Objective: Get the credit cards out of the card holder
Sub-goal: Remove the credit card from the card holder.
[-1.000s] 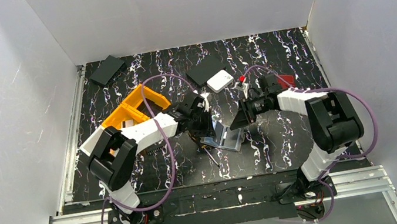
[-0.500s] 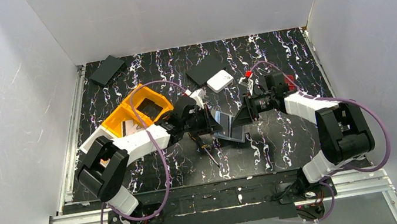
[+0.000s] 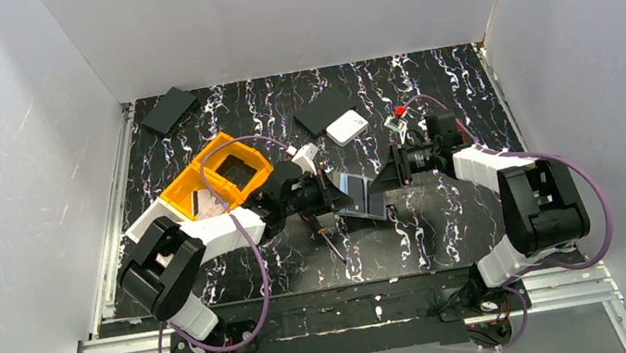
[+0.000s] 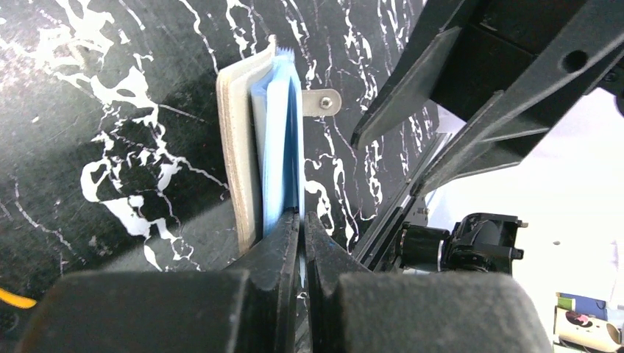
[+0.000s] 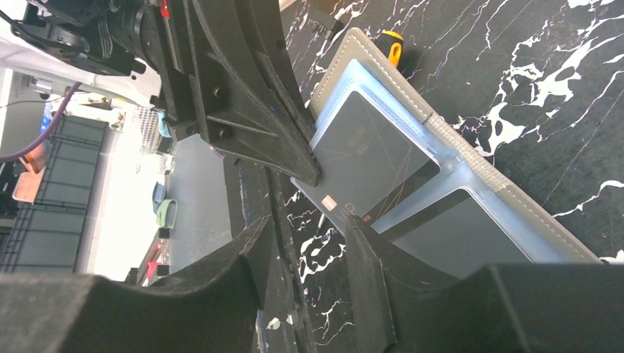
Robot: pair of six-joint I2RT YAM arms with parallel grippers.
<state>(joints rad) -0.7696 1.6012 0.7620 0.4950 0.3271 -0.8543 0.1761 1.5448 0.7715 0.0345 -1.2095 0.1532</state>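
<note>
My left gripper (image 4: 302, 220) clamps the card holder (image 4: 235, 147); its grey credit card (image 5: 368, 154) still sits in its pocket near my right gripper's (image 5: 309, 228) parted jaws.

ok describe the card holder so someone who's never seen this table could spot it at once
On the black marbled table, look where the left arm and right arm converge. The card holder stands open there like a small book, taupe outside and pale blue inside with dark credit cards in its pockets, unlike the white box and flat black rectangle behind it.
</note>
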